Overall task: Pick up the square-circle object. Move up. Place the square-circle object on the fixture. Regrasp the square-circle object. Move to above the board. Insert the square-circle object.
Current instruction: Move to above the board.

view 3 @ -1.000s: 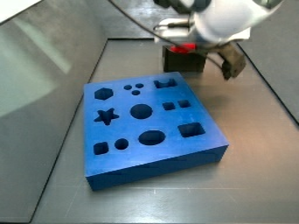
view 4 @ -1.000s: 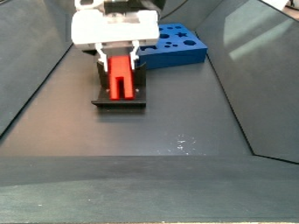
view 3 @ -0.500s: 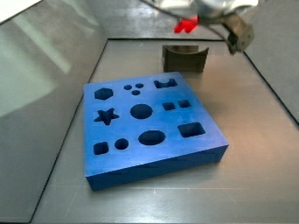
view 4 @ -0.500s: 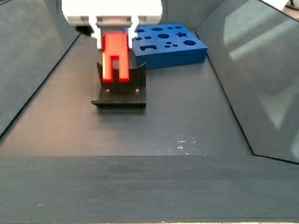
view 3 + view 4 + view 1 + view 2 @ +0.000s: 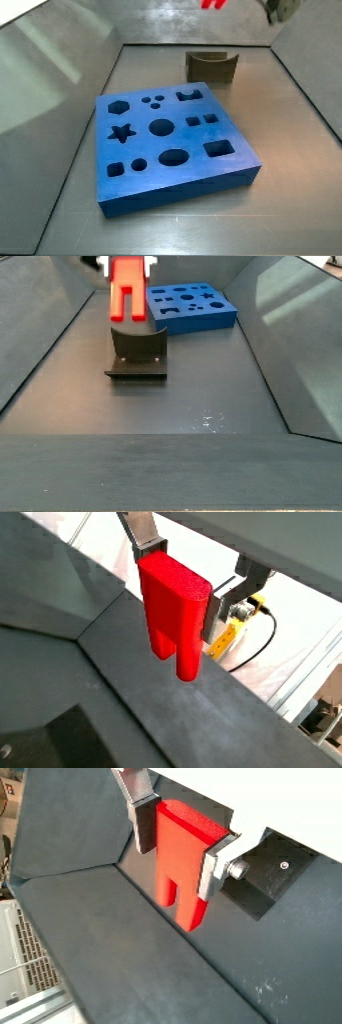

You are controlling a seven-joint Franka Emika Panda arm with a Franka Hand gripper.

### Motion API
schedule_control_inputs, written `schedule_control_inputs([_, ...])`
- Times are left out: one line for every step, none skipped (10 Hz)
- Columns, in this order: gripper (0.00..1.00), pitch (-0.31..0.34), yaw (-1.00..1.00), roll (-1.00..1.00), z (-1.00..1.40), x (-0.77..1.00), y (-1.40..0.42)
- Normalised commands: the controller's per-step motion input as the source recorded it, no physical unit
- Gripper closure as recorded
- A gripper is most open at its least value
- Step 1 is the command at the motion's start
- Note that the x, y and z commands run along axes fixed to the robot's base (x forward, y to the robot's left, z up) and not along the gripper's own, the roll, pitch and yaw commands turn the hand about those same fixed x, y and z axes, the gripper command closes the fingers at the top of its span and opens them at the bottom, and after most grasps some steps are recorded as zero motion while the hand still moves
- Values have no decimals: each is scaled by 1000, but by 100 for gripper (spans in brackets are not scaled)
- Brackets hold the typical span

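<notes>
The hand (image 5: 177,850) is raised well above the worktop (image 5: 187,416) and pinches the red block (image 5: 175,612) between its 2 silver fingers (image 5: 138,818); both wrist views show a plate pressed against each narrow side of the block. The block hangs with its long axis running straight down from the hand, and its slotted end points downward: in a side view the 2 prongs (image 5: 123,306) are at the low end, with the slot open toward the floor.

The relation that matters for the coming move is where the blue board (image 5: 173,140) lies from the held block. In a side view the block (image 5: 213,4) shows only as a red sliver at the upper edge, at about 12 o'clock from the board, with the dark fixture (image 5: 213,66) between them, so the carry has to run from 12 toward 6 o'clock across the fixture to reach the holes. In the other side view the board (image 5: 195,306) lies at roughly 3 o'clock from the block, and the fixture (image 5: 136,356) stands directly below the prongs, apart from them.

Compared with 0.5 s ago, the block has risen: it then hung just above the fixture, while now most of the hand is out of both side views and a clear gap separates block and fixture. 1 s ago the block was low at the fixture. Board and fixture have not moved.

I judge the regrasp done and the lift under way; the sideways travel to the board looks not yet begun.
</notes>
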Motion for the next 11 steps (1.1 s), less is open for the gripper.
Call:
schedule_control_inputs([100,59,-62,-125,725,-83,70])
schedule_control_inputs([100,61,-40,-111,538,-67,47])
schedule_control_inputs([100,67,-17,-90,286,-54,23])
schedule_control_inputs([100,17,-99,-1000,333,-460,-1000])
schedule_control_inputs([100,9,-93,-1000,310,-454,-1000])
schedule_control_inputs([100,5,-93,-1000,331,-481,-1000])
schedule_control_inputs([100,0,-95,-1000,327,-496,-1000])
schedule_control_inputs([100,4,-96,-1000,331,-501,-1000])
schedule_control_inputs([100,10,-96,-1000,334,-513,-1000])
schedule_control_inputs([100,11,-95,-1000,334,-519,-1000])
schedule_control_inputs([100,12,-92,-1000,342,-542,-1000])
